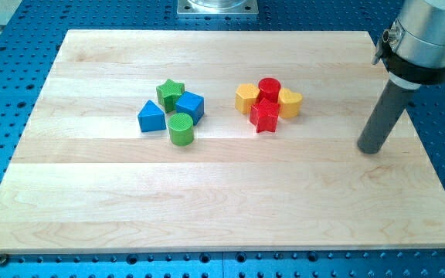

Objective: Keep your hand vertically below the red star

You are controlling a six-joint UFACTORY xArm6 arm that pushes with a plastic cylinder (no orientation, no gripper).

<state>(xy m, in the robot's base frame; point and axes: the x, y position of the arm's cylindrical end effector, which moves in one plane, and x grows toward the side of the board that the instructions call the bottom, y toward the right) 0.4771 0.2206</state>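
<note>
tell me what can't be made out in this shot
- Arm above the rod: cut off by the camera view's top and right edges.
- Red cylinder: its lower part is hidden by the red star in front.
- Blue cube: one corner is covered by the green cylinder.
- Grey mount at the top: cropped by the edge.
- My tip shows fully, right of all blocks.

Rod slightly tilted, my tip (370, 149) down at view's right.

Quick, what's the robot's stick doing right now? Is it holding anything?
My tip: no gripper, just a rod holding nothing. It rests on the board, apart from the blocks, to the view's right of the red star.
</note>
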